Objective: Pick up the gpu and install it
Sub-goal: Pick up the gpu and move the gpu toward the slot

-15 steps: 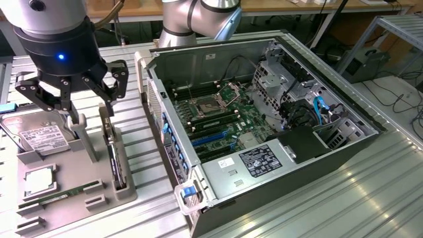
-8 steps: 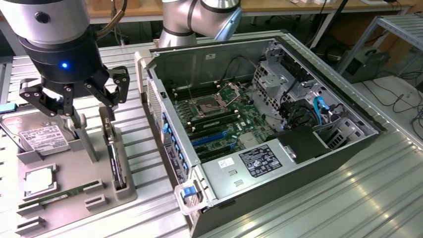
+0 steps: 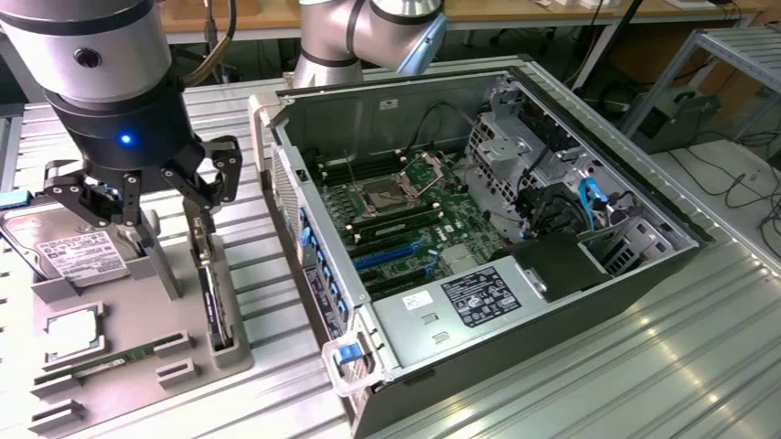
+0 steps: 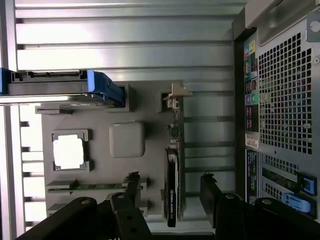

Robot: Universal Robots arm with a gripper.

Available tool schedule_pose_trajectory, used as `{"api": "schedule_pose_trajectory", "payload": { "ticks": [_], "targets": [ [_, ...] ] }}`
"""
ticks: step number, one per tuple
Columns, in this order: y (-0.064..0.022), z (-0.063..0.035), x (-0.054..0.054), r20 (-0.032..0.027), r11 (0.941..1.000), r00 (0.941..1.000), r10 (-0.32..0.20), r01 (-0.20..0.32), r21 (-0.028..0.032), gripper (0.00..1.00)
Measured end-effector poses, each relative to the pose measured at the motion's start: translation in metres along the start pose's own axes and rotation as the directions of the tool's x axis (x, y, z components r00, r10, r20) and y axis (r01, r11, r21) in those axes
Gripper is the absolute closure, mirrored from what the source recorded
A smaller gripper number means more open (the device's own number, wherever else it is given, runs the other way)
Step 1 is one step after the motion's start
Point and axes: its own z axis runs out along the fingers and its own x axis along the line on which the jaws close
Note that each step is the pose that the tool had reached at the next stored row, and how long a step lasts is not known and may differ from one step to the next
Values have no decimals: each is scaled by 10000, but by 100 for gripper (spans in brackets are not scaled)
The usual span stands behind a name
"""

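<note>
Grey plastic tray (image 3: 134, 311) sits on the ribbed metal bench (image 3: 635, 366) at the exterior view's left, and that's where the gpu (image 3: 218, 302) is: standing on its long edge in a slot along the side of the tray nearest the open computer case (image 3: 354, 119). None of it is in the case yet.

The arm comes in from above with its wrist pointing pretty much straight down, so the gripper (image 3: 165, 206) hangs over the end of the tray farthest from the exterior camera. The pincer is spread wide and has nothing in it. From the wrist camera the two dark fingertips (image 4: 132, 185) straddle the card: the gpu (image 4: 172, 170) runs edge-on right down the gap between them, with its pale bracket at the far end. Whether the tips are already down level with the card or a bit above it is hard to call, but they aren't touching it.

Other stuff on the tray: a hard drive (image 3: 73, 251) with a white label, a square processor (image 3: 71, 331), and a green memory stick (image 3: 110, 361) lying in its slot.
</note>
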Motion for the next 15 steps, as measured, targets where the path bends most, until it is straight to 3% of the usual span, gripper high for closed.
{"api": "schedule_pose_trajectory", "payload": {
  "ticks": [15],
  "targets": [
    [-102, 192, 2, -1, 10000, 10000, -30, 30, -1, 40]
  ]
}}
